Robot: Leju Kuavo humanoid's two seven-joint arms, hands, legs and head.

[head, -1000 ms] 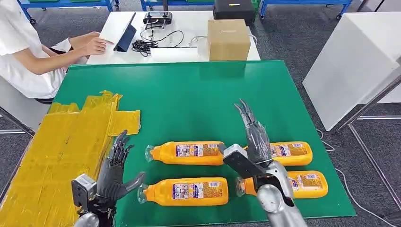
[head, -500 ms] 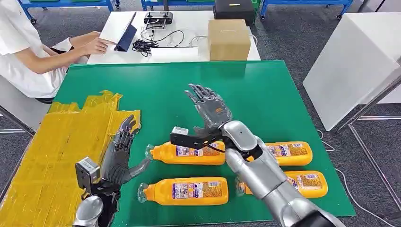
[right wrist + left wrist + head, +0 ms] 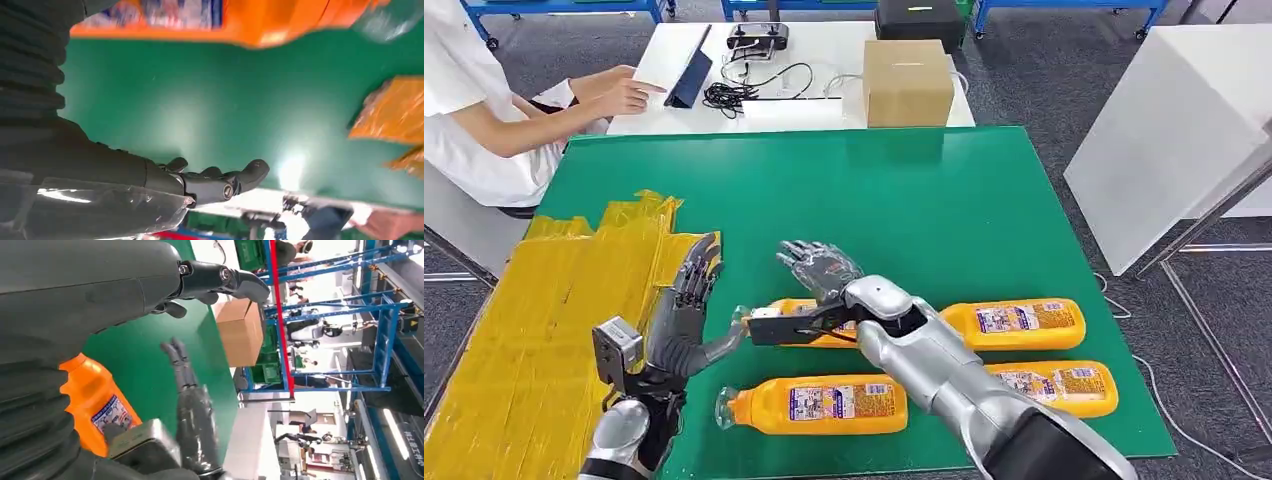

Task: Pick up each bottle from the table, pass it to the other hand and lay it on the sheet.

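Reach phase. The right hand point(image 3: 822, 268), fingers spread and holding nothing, hovers over the far-left bottle point(image 3: 824, 323) lying on the green tabletop point(image 3: 874, 200); it should settle squarely across the body before closing. The left hand point(image 3: 686, 318), likewise spread and empty, waits palm-in at the bottle's 9 o'clock, beside the yellow sheet point(image 3: 544, 320).
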